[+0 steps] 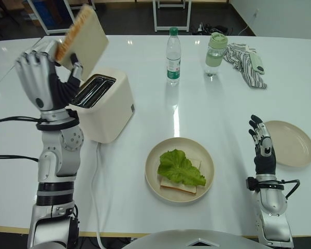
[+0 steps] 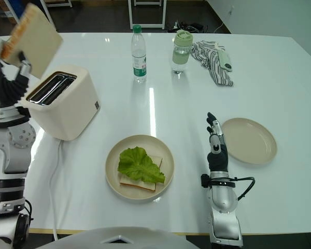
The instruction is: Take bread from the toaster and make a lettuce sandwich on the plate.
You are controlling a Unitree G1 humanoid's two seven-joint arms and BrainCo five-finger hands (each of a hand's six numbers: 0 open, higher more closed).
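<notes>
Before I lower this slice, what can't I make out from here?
Toaster slots: dark inside in both views; whether another slice remains cannot be told.
Bottom slice: mostly under lettuce, both views.
Left hand grip on bread: right eye view cuts it at the left edge.

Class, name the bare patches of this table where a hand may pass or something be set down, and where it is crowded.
Widest bare stretch: the middle of the table, bordered by water bottle, toaster, sandwich plate and empty plate. Also free: between sandwich plate and right hand. Crowded: left side, where the left hand holds bread above the toaster.
</notes>
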